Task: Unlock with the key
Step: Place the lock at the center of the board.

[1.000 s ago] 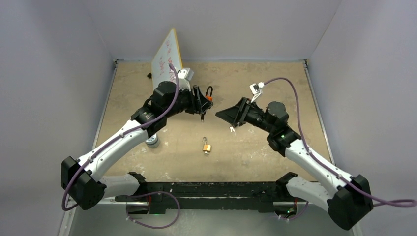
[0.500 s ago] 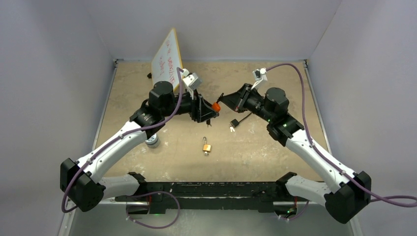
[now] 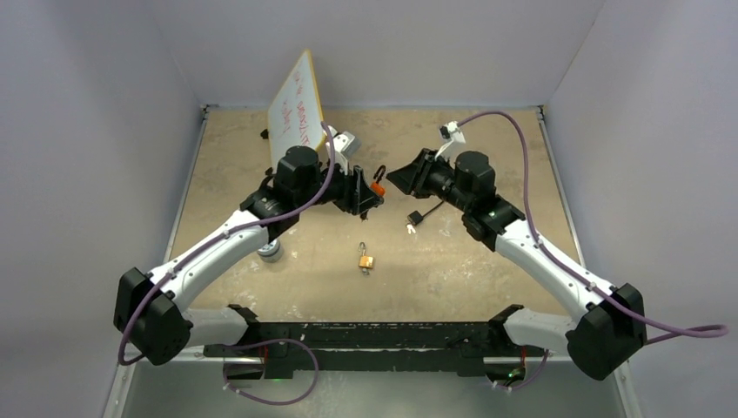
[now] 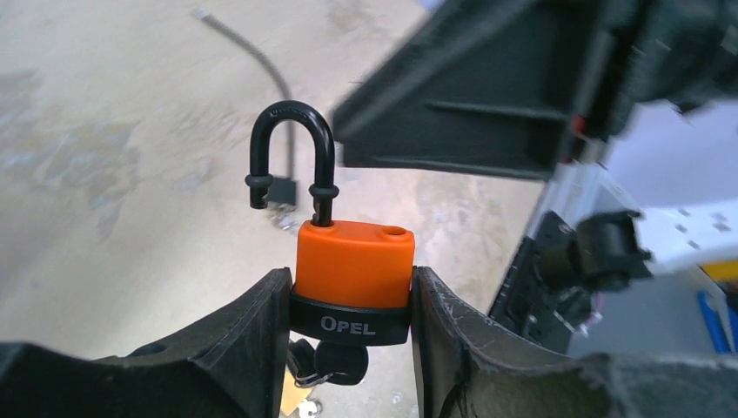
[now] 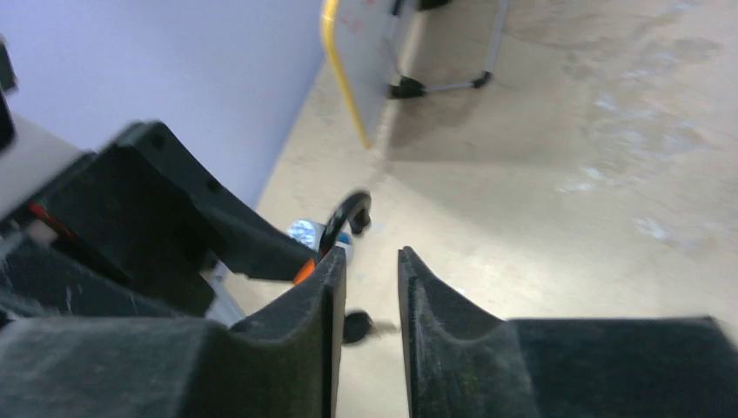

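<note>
Orange padlock [image 4: 352,261], shackle open, is sitting clamped in left gripper [image 4: 350,280]. Right gripper [image 5: 370,259], nearer and narrower than before, is hovering empty. Brass padlock [image 3: 365,260] is lying nearby.

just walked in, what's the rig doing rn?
The left hand grips the orange padlock by its body, key in the bottom, shackle free at one end. The right hand sits just beside it, jaws slightly apart and empty. A small brass padlock lies untouched on the table.
</note>
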`<state>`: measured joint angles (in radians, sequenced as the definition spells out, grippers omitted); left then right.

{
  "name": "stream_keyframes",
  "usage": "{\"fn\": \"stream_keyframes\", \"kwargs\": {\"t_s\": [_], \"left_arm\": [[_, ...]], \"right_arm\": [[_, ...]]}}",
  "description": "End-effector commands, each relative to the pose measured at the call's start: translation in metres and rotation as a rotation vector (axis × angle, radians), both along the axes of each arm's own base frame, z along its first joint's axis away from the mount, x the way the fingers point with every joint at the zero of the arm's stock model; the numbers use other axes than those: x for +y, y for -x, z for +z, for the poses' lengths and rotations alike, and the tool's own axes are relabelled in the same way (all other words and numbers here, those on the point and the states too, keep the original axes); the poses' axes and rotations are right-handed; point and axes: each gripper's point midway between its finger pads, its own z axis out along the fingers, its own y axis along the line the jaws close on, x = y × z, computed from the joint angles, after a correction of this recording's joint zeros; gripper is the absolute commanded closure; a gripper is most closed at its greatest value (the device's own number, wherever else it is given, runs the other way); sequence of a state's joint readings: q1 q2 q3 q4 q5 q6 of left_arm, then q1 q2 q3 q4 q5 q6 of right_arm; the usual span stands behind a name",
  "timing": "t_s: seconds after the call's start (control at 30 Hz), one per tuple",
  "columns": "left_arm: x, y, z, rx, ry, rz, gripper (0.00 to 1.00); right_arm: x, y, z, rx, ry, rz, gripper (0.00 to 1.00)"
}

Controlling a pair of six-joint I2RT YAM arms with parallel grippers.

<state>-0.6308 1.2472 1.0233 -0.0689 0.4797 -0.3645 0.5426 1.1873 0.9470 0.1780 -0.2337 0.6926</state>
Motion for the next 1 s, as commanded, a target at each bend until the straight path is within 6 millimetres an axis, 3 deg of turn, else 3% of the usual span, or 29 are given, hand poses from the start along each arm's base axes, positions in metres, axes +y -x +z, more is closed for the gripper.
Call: {"fn": "stream_keyframes", "kwargs": {"t_s": [0.0,0.07,0.27,0.53,0.63,0.83,0.97], "left_arm": [[0.023,-0.042,-0.023,0.051,-0.085,0.288,1.0],[0.034,-0.052,-0.047,0.081,-0.149,0.369,1.0],[0.052,-0.079,-0.1,0.177,-0.324,0.545,1.0],[0.033,-0.106,-0.173,0.347,-0.452,0.587,1.0],[0.019,-0.11,-0.184,0.355,-0.451,0.574,0.99],[0.011,-0.103,-0.213,0.411,-0.522,0.559,0.74],[0.007,-0.1,-0.221,0.418,-0.536,0.543,0.57]], "right_arm": [[-0.022,0.001,-0.049,0.041,0.105,-0.088,0.65],[-0.031,0.005,-0.075,0.07,0.149,-0.109,0.59],[-0.049,0.023,-0.117,0.195,0.217,-0.153,0.58],[-0.058,0.028,-0.131,0.263,0.231,-0.203,0.57],[-0.06,0.029,-0.129,0.264,0.225,-0.212,0.57],[-0.065,0.035,-0.136,0.304,0.234,-0.231,0.56],[-0.066,0.037,-0.136,0.322,0.225,-0.242,0.56]]}}
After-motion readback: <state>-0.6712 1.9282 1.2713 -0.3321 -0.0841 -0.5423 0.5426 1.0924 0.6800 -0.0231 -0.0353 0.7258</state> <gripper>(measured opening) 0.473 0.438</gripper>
